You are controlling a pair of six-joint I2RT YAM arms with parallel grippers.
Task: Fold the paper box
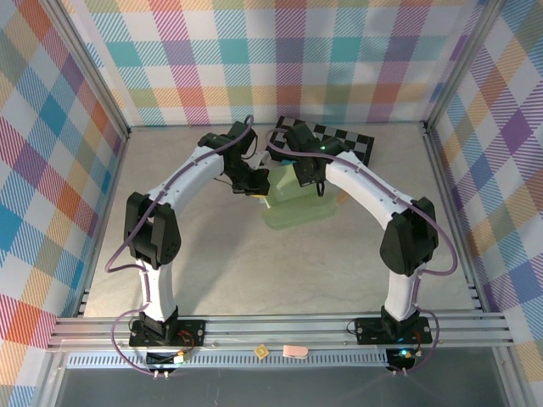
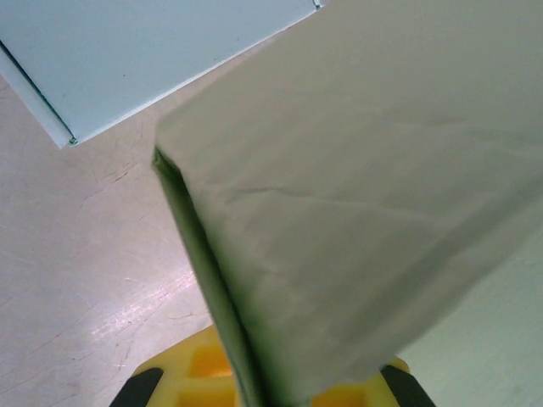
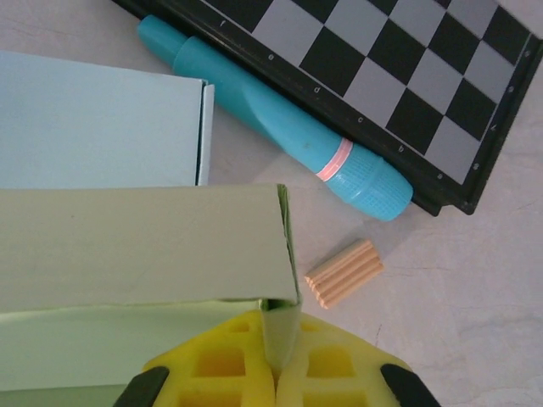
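Overhead, beige tabletop (image 1: pixel 254 271), plaid walls (image 1: pixel 271 59), left pincer (image 2: pixel 267 386) and right pincer (image 3: pixel 273 373) tight on paper box (image 1: pixel 293 210)

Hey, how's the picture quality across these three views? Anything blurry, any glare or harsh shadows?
Top external: even light, sharp, only faint shadows on the table. Left wrist: the paper box sits so close to the lens that it looks soft, and a pale glare streak crosses the table beside it. Right wrist: crisp on the checkerboard and the teal pen, no glare.
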